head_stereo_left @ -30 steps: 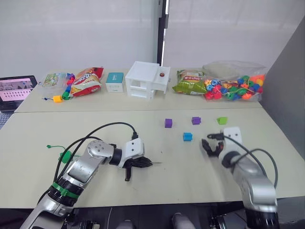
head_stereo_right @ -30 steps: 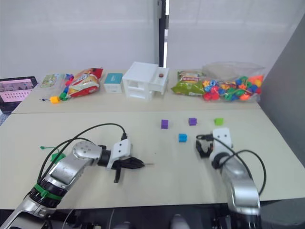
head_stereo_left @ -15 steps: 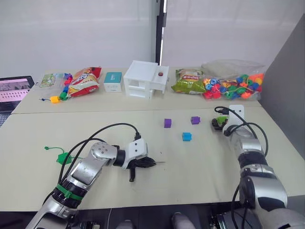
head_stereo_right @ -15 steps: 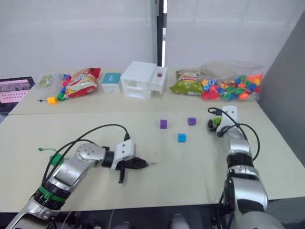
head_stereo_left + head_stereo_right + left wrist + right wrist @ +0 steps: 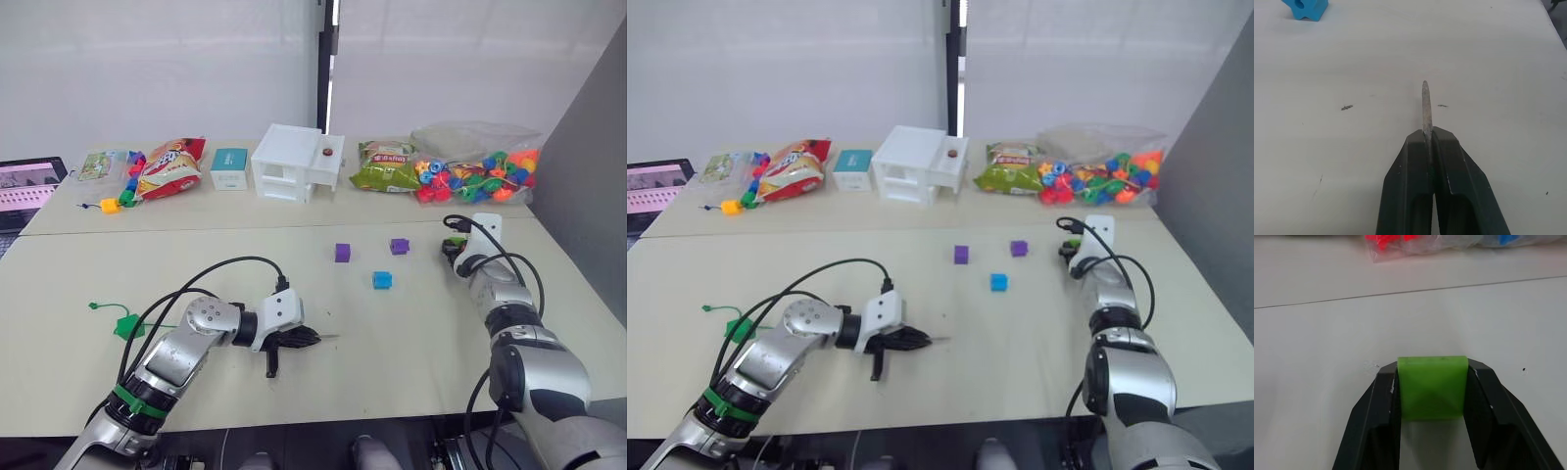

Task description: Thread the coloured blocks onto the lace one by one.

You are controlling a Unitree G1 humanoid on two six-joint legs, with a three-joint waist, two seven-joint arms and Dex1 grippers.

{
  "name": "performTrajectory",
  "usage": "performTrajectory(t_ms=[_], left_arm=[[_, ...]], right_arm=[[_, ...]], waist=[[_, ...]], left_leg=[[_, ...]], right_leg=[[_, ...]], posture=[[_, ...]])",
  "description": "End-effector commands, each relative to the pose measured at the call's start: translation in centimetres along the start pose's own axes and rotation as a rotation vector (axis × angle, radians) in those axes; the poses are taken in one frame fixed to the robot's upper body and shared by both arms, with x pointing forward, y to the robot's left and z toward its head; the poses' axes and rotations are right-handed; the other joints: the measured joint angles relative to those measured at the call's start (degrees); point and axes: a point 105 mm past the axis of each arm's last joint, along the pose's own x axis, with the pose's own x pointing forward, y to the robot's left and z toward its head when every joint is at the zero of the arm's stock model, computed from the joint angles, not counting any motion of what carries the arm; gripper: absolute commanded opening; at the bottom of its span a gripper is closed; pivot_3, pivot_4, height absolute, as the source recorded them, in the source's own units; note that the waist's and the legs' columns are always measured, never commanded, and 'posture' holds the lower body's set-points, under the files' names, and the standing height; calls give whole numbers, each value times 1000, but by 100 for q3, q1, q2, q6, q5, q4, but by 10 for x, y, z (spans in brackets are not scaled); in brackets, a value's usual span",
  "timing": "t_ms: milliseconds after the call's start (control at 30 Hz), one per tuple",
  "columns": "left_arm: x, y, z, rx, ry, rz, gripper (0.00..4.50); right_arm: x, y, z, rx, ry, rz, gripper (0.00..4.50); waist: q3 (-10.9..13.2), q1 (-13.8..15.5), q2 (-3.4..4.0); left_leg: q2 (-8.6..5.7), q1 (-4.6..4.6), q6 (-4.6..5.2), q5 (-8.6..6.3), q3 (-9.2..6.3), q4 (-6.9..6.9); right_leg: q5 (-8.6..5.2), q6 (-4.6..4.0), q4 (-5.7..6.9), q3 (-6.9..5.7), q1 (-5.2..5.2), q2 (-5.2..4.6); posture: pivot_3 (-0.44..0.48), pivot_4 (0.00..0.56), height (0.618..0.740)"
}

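We are working at a long pale table (image 5: 411,343) whose far edge is carrying a white drawer box (image 5: 298,164), snack bags and a clear bag of mixed beads (image 5: 477,176). Our left gripper (image 5: 306,337) is lying low over the near middle of the table, clenched on the stiff pale tip (image 5: 1425,105) of the lace (image 5: 127,324), which is sticking out forward past the fingertips in the left wrist view; the rest of the green cord is trailing off toward our left side, where a dark green piece is sitting on it. Our right gripper (image 5: 1432,387) is reaching out to the far right of the table, its two fingers closing against both sides of the light green block (image 5: 1432,387), which is resting on the table and sitting squarely between them. The two purple blocks (image 5: 342,253) (image 5: 399,246) and the blue block (image 5: 382,280) are lying loose in the middle, well apart from either gripper. We are judging that we are at the pick-up of the light green block, with most of the threading not yet done. Next we are needing to lift it, carry it across to the needle tip, and turn it so that its hole is lining up with the tip; we cannot tell from here which face is carrying the hole.
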Motion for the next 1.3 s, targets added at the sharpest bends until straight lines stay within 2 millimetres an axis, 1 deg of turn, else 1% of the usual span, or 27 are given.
performTrajectory(t_ms=[33, 67, 133, 233, 300, 367, 467, 567, 600, 667, 733, 867, 967, 1033, 1100, 1133, 1167, 1200, 1300], left_arm=[[-5, 0, 6, 22, -18, 14, 0], [-5, -1, 6, 22, -18, 14, 0], [-6, -1, 6, 22, -17, 15, 0], [-7, -1, 5, 20, -17, 19, 0], [-9, -1, 4, 18, -15, 21, 0], [-11, -1, 2, 13, -13, 22, 0], [-13, 2, 1, 3, -8, 21, 0], [-15, 4, 1, -1, -7, 18, 0], [-16, 4, 1, -1, -7, 17, 0], [-16, 4, 2, 6, -5, 12, 0], [-17, 4, 4, 10, -8, 7, 0], [-19, 3, 10, 19, -7, -2, 0], [-23, 3, 13, 21, 5, -2, 0], [-26, 2, 14, 23, 17, 1, 0], [-28, 2, 15, 20, 22, 5, 0], [-29, 3, 15, 19, 24, 8, 0], [-29, 3, 16, 17, 25, 11, 0], [-30, 3, 16, 16, 26, 13, 0], [-32, 2, 18, 8, 24, 25, 0]], right_arm=[[-6, -4, 29, 36, -129, -10, 1167], [-9, -3, 32, 37, -146, -8, 1167], [-27, 7, 43, 35, -210, 6, 1167], [-74, 36, 55, 24, -282, 61, 1167], [-106, 58, 55, 25, -290, 104, 1166], [-138, 81, 49, 15, -271, 155, 1166], [-184, 115, 33, 1, -201, 256, 1166], [-214, 140, 9, -29, -80, 338, 1166], [-219, 144, 4, -39, -56, 351, 1166], [-228, 157, -17, -25, 43, 389, 1166], [-229, 164, -28, -1, 99, 398, 1166], [-217, 173, -52, -51, 180, 447, 1166], [-210, 175, -67, -43, 221, 445, 1166], [-212, 176, -77, -18, 262, 451, 1166], [-215, 179, -78, -6, 256, 478, 1166], [-215, 177, -75, -5, 235, 476, 1666], [-216, 178, -69, -5, 205, 501, 2292], [-217, 178, -63, -6, 178, 523, 2524], [-220, 171, -43, -37, 99, 579, 3600]], waist=[[0, 1, 0], [0, 2, 1], [-2, 8, 3], [-9, 28, 19], [-9, 39, 22], [-9, 62, 23], [-9, 80, 23], [-9, 131, 23], [-9, 140, 23], [-9, 151, 22], [-9, 161, 22], [-9, 154, 20], [-9, 151, 21], [-10, 150, 20], [-10, 145, 19], [-10, 146, 19], [-10, 147, 20], [-9, 148, 19], [-9, 149, 19]], left_leg=[[0, 0, 0, 0, 0, 0], [0, -1, 0, 0, 0, 0], [0, -3, 0, 0, -2, 0], [4, -20, 0, 0, -15, -1], [2, -33, 0, 0, -17, 4], [-1, -40, 0, 0, -16, 9], [-1, -35, 0, 0, -19, 9], [-1, -22, 0, 0, -20, 9], [0, -16, 0, 0, -21, 10], [-1, -10, 0, 0, -20, 9], [0, -3, 0, 0, -20, 8], [0, -2, 0, 0, -18, 8], [1, 2, 0, 0, -19, 1], [2, 3, 0, 0, -19, -1], [2, 4, 0, 0, -21, -1], [3, 5, 0, 0, -21, -1], [2, 5, 0, 0, -21, -1], [2, 4, 0, 0, -21, 0], [2, 2, 0, 0, -20, 1]], right_leg=[[0, 0, 0, 1, 0, 0], [0, 0, 1, 1, -1, 0], [0, 0, 2, 1, -4, 0], [0, 1, 25, -7, -16, 2], [-1, 1, 50, -8, -31, 0], [-1, 1, 52, -6, -37, -1], [-1, 1, 48, -8, -35, 2], [-3, 0, 26, -9, -25, 3], [-3, 0, 20, -11, -17, 4], [-3, 0, 3, -10, -5, 4], [-3, 0, 1, -11, 2, 4], [-3, 1, -3, -11, 3, 4], [-3, 0, 0, -12, 1, 7], [-3, 0, 0, -12, 2, 7], [-3, 0, -1, -12, 2, 7], [-3, 0, -1, -12, 3, 7], [-3, 1, -1, -12, 3, 8], [-3, 1, -1, -12, 3, 7], [-3, 1, -2, -12, 3, 6]], posture=[[0, 150, 740], [0, 150, 740], [0, 150, 740], [0, 150, 740], [0, 150, 740], [0, 150, 740], [0, 150, 740], [0, 150, 740], [0, 150, 740], [0, 150, 740], [0, 150, 740], [0, 150, 740], [0, 150, 740], [0, 150, 740], [0, 150, 740], [0, 150, 740], [0, 150, 740], [0, 150, 740], [0, 150, 740]])
